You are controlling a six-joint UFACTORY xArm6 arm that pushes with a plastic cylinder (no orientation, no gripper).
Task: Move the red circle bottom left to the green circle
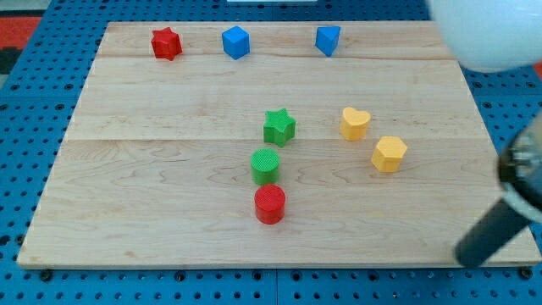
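The red circle (270,204) lies on the wooden board (152,169), just below the green circle (265,165) and slightly to its right; the two stand close, with a thin gap or touching, I cannot tell which. A green star (279,127) sits just above the green circle. My tip (465,257) is the lower end of a blurred dark rod at the view's bottom right, near the board's bottom right corner. It is far to the right of the red circle and touches no block.
A red star (166,43), a blue cube (235,41) and another blue block (328,39) line the top edge. A yellow heart (355,123) and a yellow hexagon (389,153) lie right of centre. A blurred white arm part (487,34) fills the top right corner.
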